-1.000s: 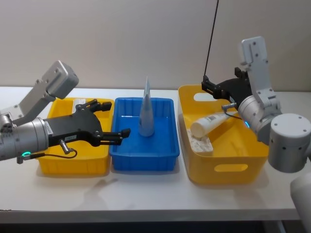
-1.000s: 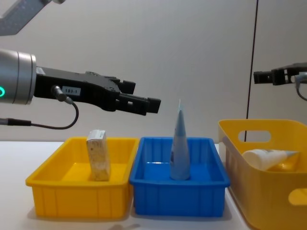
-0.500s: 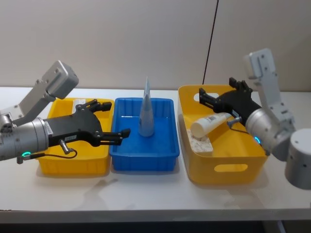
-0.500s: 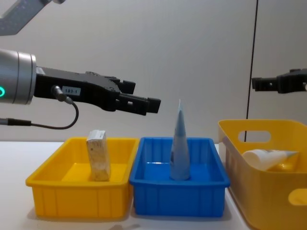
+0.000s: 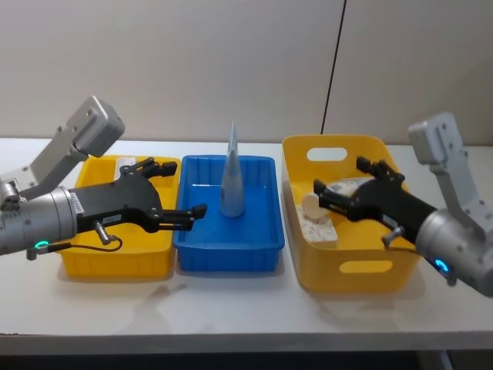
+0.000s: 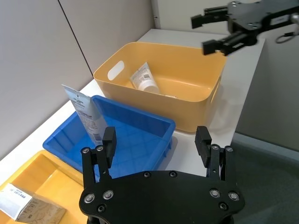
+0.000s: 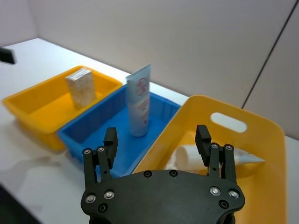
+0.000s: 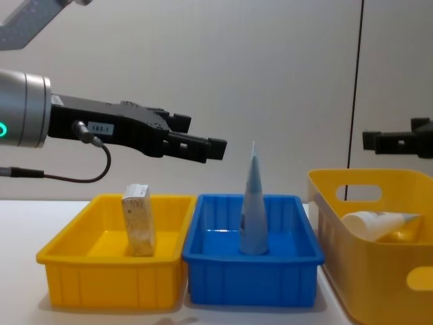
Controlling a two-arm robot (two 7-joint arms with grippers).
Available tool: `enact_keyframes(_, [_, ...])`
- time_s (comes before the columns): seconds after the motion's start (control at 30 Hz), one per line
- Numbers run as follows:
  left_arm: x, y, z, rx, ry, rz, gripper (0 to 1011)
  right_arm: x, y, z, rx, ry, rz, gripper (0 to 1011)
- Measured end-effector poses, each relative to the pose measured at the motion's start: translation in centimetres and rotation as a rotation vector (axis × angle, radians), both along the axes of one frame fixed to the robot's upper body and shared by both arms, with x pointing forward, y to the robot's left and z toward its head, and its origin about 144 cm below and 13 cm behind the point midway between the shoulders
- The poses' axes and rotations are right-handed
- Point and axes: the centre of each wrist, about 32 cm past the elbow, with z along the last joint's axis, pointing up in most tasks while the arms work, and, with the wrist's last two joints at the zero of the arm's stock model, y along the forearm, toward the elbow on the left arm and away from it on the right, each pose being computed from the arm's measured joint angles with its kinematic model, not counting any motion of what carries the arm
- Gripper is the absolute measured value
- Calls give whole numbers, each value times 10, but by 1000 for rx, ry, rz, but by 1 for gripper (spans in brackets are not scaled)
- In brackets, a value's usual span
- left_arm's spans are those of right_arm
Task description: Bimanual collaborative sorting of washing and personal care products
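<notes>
Now the right gripper [image 5: 336,197] is hanging lower than half a second ago, when it was behind the rim of the large yellow basket [image 5: 362,266]; it has come down and forward over the basket, and its jaws are standing wide apart with nothing between them. The white tube [image 5: 337,189] is lying inside this basket, just under and partly behind the open jaws, resting on a grey-white pack [image 5: 317,227], while the arm is drawing back from the tube, toward the front right, and no finger is touching it. The left gripper [image 5: 179,193] is hovering in the same place as before, above the border of the yellow tray [image 5: 115,258] and the blue tray [image 5: 227,254], also fully open and empty; the pale-blue pouch [image 5: 232,177] is standing upright in the blue tray, just beyond its jaw tips and apart from them. The small tan box [image 8: 138,218] is standing in the yellow tray, well below the left jaws. The chest view is showing this box clearly from the side, while in the head view the left arm is covering it. The right wrist view is showing the tube [image 7: 198,154] ahead, framed by its own two fingers [image 7: 202,140], which the chest view cannot tell.
</notes>
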Motion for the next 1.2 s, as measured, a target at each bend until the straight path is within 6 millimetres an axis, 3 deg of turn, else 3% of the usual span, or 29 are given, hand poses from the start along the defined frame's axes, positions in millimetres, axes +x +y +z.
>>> enact_keyframes(0.43, [0, 0, 0, 0, 0, 0, 1002, -27, -19, -5, 13, 32, 133, 1004])
enact_keyframes(1.2, [0, 0, 0, 0, 0, 0, 1002, -38, -25, -6, 18, 47, 192, 1003])
